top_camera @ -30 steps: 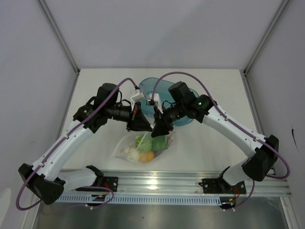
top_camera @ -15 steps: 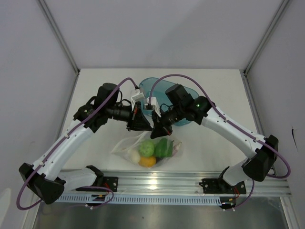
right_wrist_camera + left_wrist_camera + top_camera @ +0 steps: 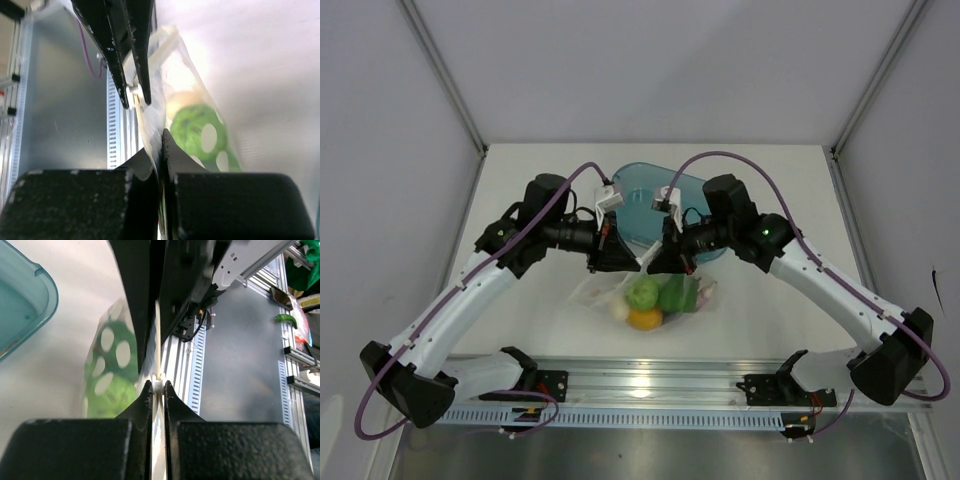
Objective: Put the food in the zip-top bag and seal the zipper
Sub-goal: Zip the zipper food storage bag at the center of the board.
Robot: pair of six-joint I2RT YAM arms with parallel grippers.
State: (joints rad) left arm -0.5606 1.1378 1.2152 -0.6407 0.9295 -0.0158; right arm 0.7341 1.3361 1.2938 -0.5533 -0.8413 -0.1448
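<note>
Wrist views show left end effector (image 3: 156, 386), right end effector (image 3: 161, 137) clamped on zipper (image 3: 158, 350); overhead shows food (image 3: 644, 294).

Your left arm (image 3: 470, 300) and right arm (image 3: 830, 290) wear white shells between black joints, with black brackets (image 3: 535, 380) on the silver rail (image 3: 650, 380). A purple cable (image 3: 582, 168) trails each. The left gripper (image 3: 157, 386) and right gripper (image 3: 159, 145) are grainy black. A red light (image 3: 763, 229) glows on the right arm, by the rail.

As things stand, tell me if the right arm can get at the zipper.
Probably yes: the right gripper is shut on the zip-top bag's mouth edge, where the zipper runs, opposite the left gripper.
</note>
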